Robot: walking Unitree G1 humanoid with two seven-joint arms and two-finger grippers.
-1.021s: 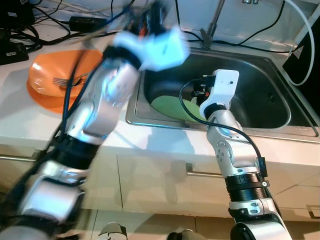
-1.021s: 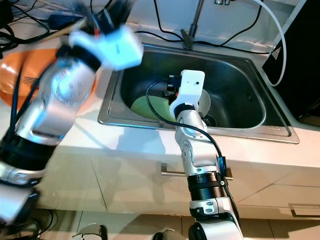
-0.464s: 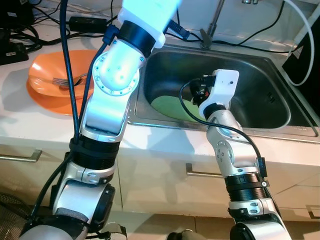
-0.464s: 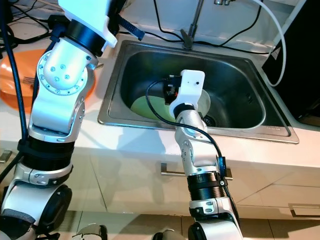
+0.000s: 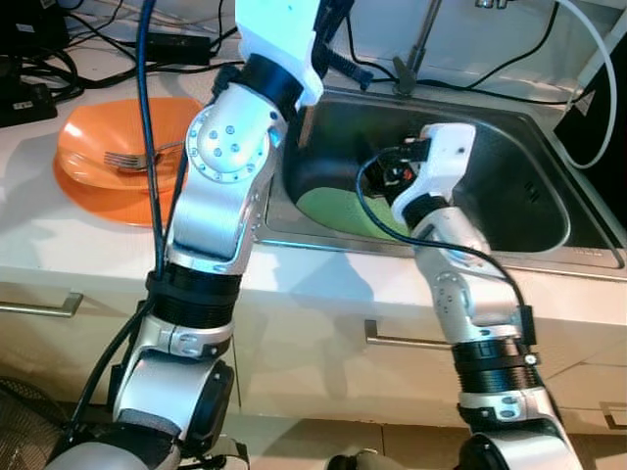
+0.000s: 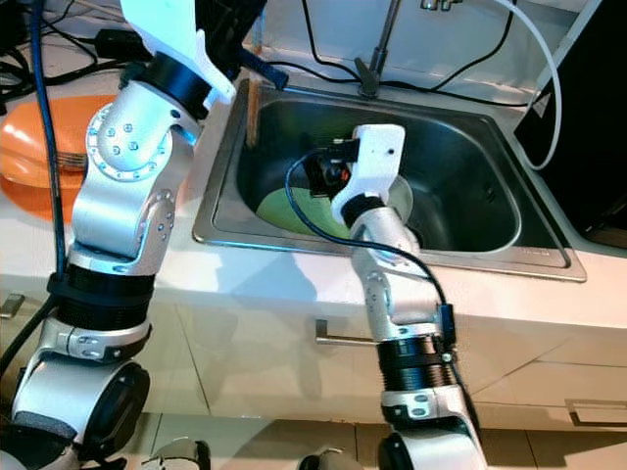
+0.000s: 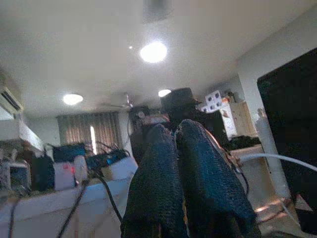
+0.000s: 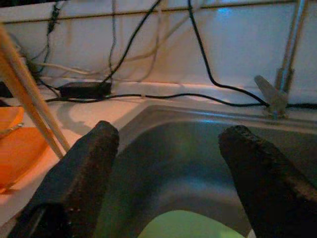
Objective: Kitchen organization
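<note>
Right wrist view: right gripper [image 8: 166, 163] gapes open just above the green plate [image 8: 190, 225]; left gripper [image 7: 184, 173] pinches chopsticks [image 6: 251, 113] hanging vertically over the sink's [image 6: 470, 147] left edge.

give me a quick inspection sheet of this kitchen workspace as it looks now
surface: white counter with a steel sink set into it.
job's things: orange plate with a fork on the counter; green plate lying in the sink; wooden chopsticks hanging at the sink's left rim.
clutter: black devices and tangled cables at the counter's back left.
grippers: left gripper raised above the counter, fingers together, with the chopsticks hanging below it; right gripper open, held above the green plate.
cables: black cables and a power adapter along the back of the counter; a white hose at the right.
surroundings: faucet behind the sink; cabinet drawers with handles below.
</note>
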